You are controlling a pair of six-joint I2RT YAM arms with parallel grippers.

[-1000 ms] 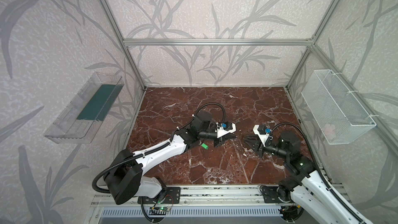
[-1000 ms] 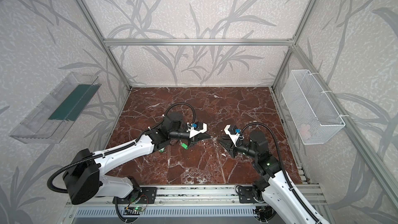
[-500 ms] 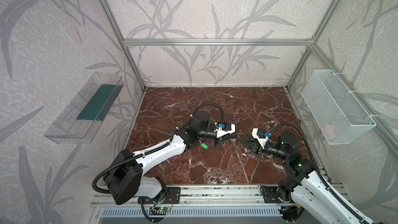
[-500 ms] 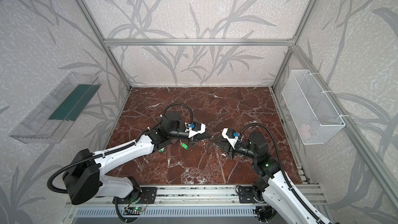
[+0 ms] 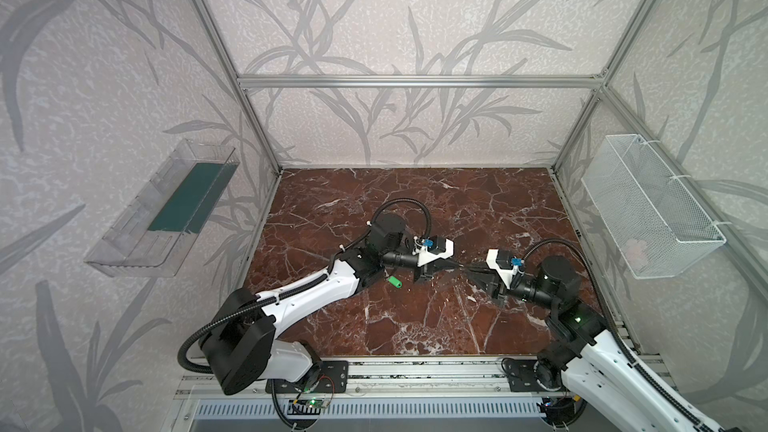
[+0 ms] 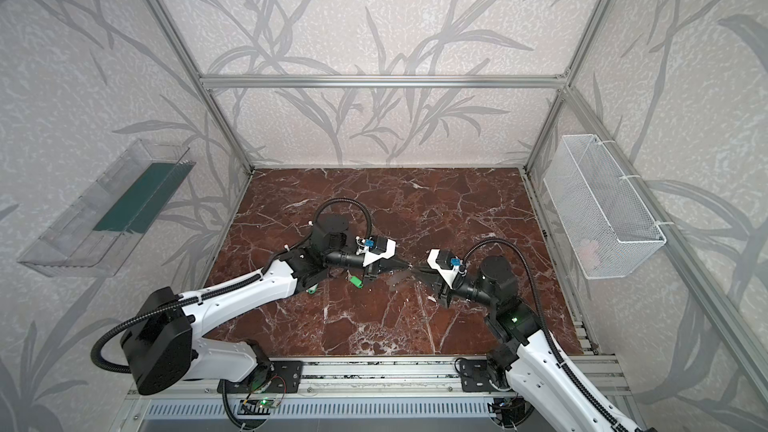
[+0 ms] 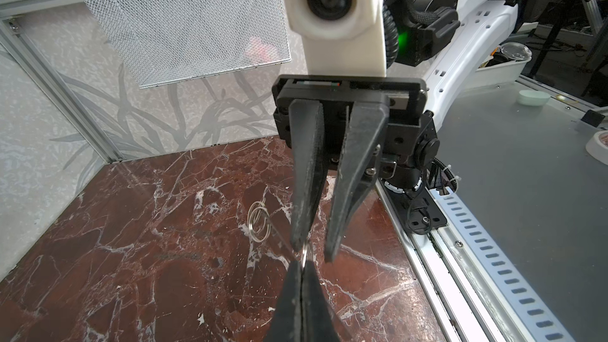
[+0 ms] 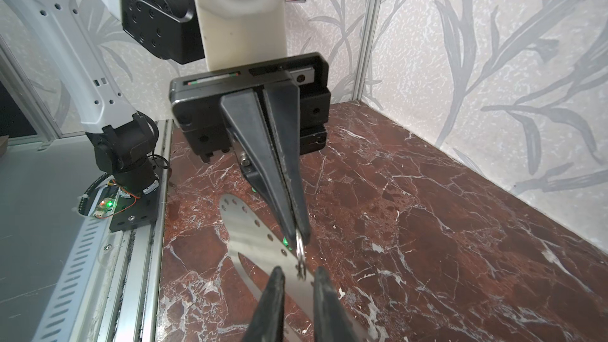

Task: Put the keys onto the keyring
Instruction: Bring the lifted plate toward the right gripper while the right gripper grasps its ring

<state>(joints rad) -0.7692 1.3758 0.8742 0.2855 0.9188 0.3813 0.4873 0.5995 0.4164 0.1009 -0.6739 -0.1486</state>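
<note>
My left gripper (image 7: pixel 301 263) is shut on a small metal ring (image 8: pixel 300 251) and holds it upright at mid floor. The ring's lower end reaches the keyring (image 8: pixel 243 225), a flat grey metal plate with small holes hanging in the air. I cannot tell whether ring and plate are linked. My right gripper (image 8: pixel 299 274) faces the left one tip to tip. It is open by a narrow gap, one finger on each side of the ring, neither touching it. One green key (image 5: pixel 395 282) lies on the floor under the left wrist. Another key (image 6: pixel 311 290) peeks out from under the left arm.
A wire ring (image 7: pixel 260 222) hangs on the end of the metal plate, off the marble floor. A white wire basket (image 5: pixel 648 205) hangs on the right wall. A clear tray (image 5: pixel 166 209) hangs on the left wall. An aluminium rail (image 5: pixel 415 371) runs along the front edge.
My right gripper has edged left toward the left gripper's tips, and its jaws have narrowed around the ring. The left gripper has stayed shut and hardly moved.
</note>
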